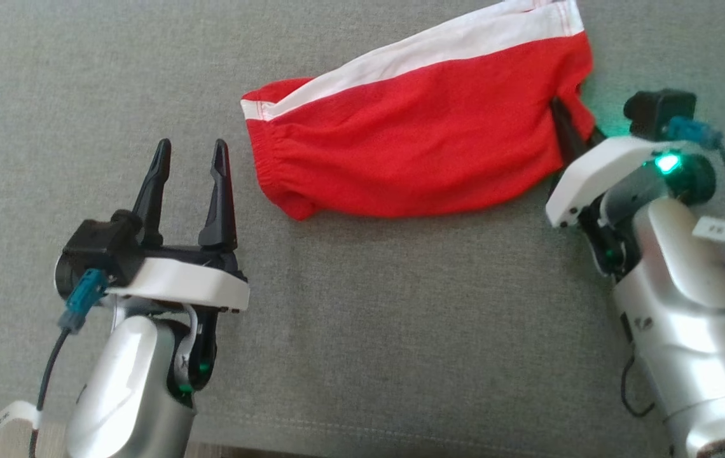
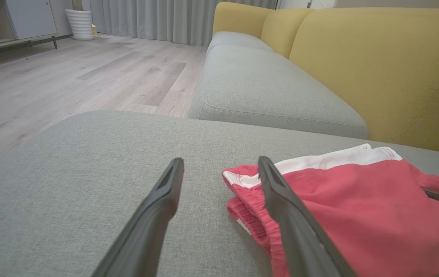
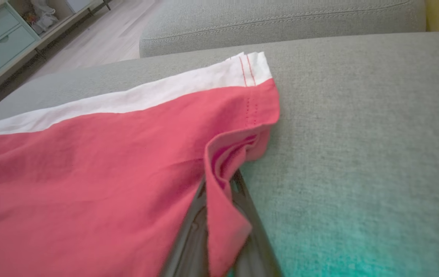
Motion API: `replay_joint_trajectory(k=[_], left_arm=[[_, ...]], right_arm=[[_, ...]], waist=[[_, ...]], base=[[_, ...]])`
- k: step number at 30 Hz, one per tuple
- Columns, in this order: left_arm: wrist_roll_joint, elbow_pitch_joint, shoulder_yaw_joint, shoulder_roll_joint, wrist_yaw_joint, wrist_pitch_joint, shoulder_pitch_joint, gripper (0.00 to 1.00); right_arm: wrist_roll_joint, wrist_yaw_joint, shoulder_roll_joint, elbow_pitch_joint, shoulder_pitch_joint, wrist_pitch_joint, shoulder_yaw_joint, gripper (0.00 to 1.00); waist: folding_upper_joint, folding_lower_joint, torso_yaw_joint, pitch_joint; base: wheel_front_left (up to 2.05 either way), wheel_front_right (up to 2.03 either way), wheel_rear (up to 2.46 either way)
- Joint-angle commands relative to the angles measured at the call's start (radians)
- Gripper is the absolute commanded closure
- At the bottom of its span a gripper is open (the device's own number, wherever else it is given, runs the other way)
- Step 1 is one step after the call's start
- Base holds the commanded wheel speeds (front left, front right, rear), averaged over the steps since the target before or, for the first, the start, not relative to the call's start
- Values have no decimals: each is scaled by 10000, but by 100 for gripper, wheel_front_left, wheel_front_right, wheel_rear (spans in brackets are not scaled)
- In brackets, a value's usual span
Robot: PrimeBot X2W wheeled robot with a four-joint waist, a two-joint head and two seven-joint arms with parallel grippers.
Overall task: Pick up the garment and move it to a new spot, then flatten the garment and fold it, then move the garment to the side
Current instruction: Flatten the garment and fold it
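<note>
- The right gripper is clenched on the garment. In its wrist view a fold of red hem runs down between the two dark fingers, which stand close together on it.
- That grip sits at the garment's leg-hem corner, the end on the robot's right. A pinch at a corner should, I judge, give a firm hold for lifting or dragging the cloth without bunching its middle.
- The left gripper is released, jaws wide and holding nothing. It sits just beside the garment's gathered waistband end and apart from the cloth.
- Placed there, it looks ready to take the opposite end, so the two arms could carry the piece stretched between them.
- The garment, red shorts with a white side band, lies fairly flat on the grey cushion. It spans from just past the left gripper's fingertips to the right gripper's bite, with its white band on the side away from both arms.
- The pick-up seems barely begun, because the cloth rests on the cushion.
</note>
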State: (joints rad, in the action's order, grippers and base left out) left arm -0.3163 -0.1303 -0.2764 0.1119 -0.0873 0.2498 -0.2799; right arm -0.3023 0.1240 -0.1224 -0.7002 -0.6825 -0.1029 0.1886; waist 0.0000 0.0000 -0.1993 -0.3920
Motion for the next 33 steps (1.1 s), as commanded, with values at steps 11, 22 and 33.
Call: replay_joint_trajectory(k=[11, 22, 33], left_arm=[[309, 331, 617, 135, 151, 119, 221, 0], [379, 415, 565, 309, 119, 64, 519, 0], [418, 419, 381, 346, 55, -31, 508, 0]], right_arm=[[-567, 67, 117, 2206, 2486, 911, -17, 100], [-446, 67, 542, 4539, 5071, 422, -1643, 100], [1, 67, 613, 6335, 4406, -690, -805, 100]], waist=[[0, 0, 594, 635], [0, 0, 1012, 958], [0, 0, 958, 1096]], base=[[0, 0, 0], [0, 0, 0], [0, 0, 0]])
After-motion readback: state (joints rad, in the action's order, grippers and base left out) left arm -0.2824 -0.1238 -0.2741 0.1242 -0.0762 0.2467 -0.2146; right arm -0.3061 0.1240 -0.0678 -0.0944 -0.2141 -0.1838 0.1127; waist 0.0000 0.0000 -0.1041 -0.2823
